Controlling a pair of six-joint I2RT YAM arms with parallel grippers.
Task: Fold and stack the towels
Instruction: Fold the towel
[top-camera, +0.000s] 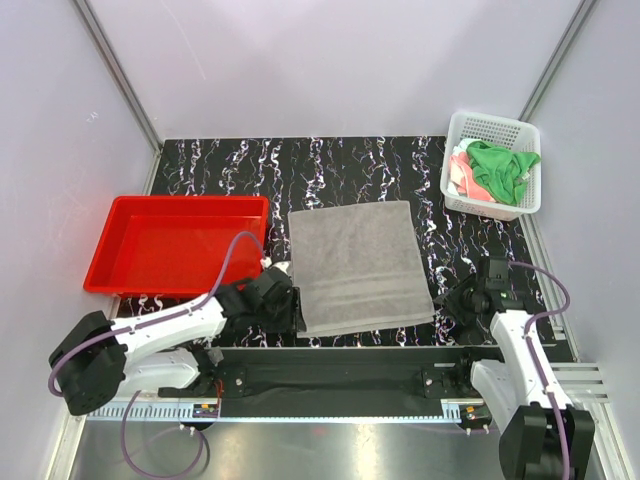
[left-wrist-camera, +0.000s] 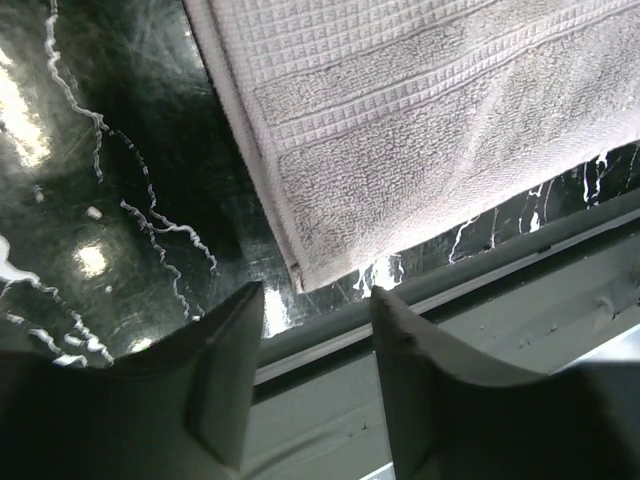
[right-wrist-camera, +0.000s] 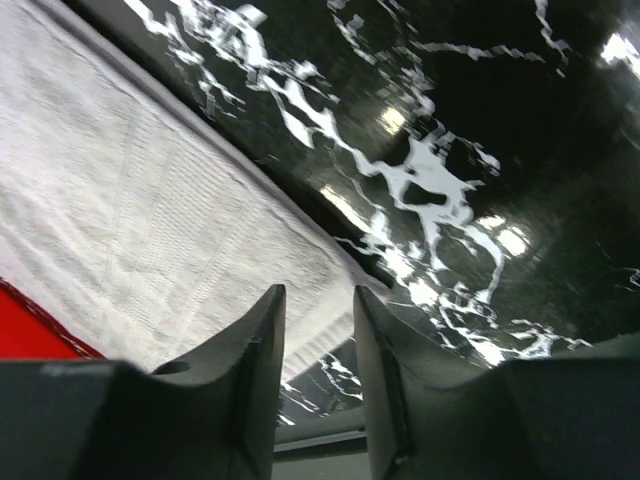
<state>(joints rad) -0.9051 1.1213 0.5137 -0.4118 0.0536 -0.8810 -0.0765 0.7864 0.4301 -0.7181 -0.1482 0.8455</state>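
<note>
1 grey towel (top-camera: 358, 265) is lying flat and folded once in half on the middle of the table (top-camera: 230, 165), its near edge running along the table's near rim.

Left gripper (left-wrist-camera: 315, 300) is hovering just off the near-left corner. Its fingers (left-wrist-camera: 225, 370) are spread with nothing between them, and the corner is sitting just ahead of the gap.

Right gripper (right-wrist-camera: 318, 300) is hanging by the near-right corner, fingers (right-wrist-camera: 250, 370) also apart and pinching nothing. Whether they are touching cloth, I cannot tell.

Green towel (top-camera: 503, 165) and pink towel (top-camera: 466, 178) are waiting bunched in the white basket (top-camera: 493, 122) at the far right. A 4th towel is not showing clearly. Red tray (top-camera: 190, 203) is sitting left of the grey towel, apart from it.

Judgement: fold 2 of the grey towel is in hand, at the grasp phase, with 0 towels stacked. The next move is calling for both grippers dropping onto their corners and closing on the cloth. They should then be lifting together and carrying the near edge evenly over to the far edge.
</note>
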